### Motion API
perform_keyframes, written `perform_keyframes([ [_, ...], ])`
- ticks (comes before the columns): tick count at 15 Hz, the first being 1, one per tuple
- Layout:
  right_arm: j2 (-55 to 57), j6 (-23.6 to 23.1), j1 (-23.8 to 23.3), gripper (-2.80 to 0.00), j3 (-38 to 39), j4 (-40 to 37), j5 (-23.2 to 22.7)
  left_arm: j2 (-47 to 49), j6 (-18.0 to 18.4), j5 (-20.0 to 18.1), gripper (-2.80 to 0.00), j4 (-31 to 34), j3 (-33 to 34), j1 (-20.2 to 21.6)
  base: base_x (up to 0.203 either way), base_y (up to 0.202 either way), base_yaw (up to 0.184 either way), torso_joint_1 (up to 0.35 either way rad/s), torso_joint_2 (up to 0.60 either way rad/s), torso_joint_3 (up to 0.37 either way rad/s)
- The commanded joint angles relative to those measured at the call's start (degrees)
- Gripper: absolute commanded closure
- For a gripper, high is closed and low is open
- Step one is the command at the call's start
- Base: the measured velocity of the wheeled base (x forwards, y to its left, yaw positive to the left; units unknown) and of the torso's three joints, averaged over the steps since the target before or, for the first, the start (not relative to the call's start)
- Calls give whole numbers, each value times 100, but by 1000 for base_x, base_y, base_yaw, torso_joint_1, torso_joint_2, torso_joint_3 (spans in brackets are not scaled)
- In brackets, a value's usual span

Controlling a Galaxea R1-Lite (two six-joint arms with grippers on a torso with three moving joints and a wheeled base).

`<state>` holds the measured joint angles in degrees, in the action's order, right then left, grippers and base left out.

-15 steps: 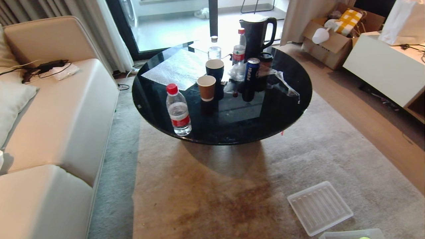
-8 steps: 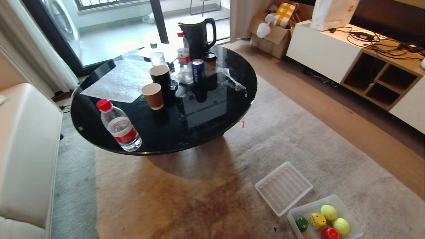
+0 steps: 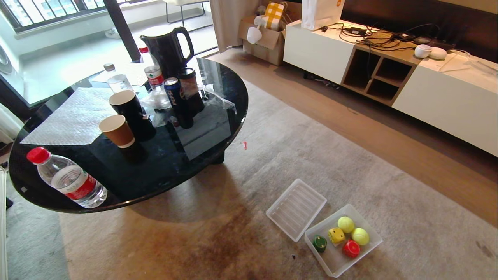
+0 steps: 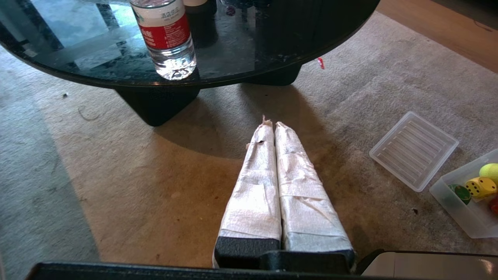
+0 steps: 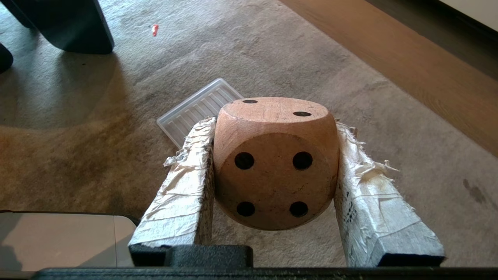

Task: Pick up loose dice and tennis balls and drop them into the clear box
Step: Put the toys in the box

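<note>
The right gripper (image 5: 272,128) is clamped on the tan die (image 5: 274,163), its two wrapped fingers pressed against opposite faces and the four-pip face turned toward the wrist camera, all held above the carpet (image 5: 350,70). The step in hand looks like the carry: the die is grasped but not yet over the clear box (image 3: 330,262). Next the arm must bring it above the box's open top and let go from low enough that it does not bounce out. The left gripper (image 4: 271,123) hangs idle over the carpet with its fingers pressed together, holding nothing. Only the right wrist view shows the held die; the head view shows neither arm. In turn the head view shows the box on the carpet holding the green die (image 3: 320,243), yellow die (image 3: 336,235), red die (image 3: 351,248) and two tennis balls (image 3: 346,224), with the ribbed lid (image 3: 296,209) just beside it, perhaps touching. Farther off stands the round black table (image 3: 218,132) with bottles and cups.
</note>
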<state>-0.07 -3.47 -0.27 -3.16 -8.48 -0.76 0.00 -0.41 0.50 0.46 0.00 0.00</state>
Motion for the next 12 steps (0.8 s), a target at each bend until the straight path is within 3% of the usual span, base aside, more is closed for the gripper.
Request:
perform_keyframes([
  [1,-1,-4,0,0,-1,-4,-3,9,-2,3,0,-2,0,0,0,0,0,0,0,0],
  [6,7,5,0,0,-1,-4,-3,0,-2,3,0,6,0,0,0,0,0,0,1,-21],
  [12,7,5,0,0,-1,-4,-3,0,-2,3,0,6,0,0,0,0,0,2,3,-186],
])
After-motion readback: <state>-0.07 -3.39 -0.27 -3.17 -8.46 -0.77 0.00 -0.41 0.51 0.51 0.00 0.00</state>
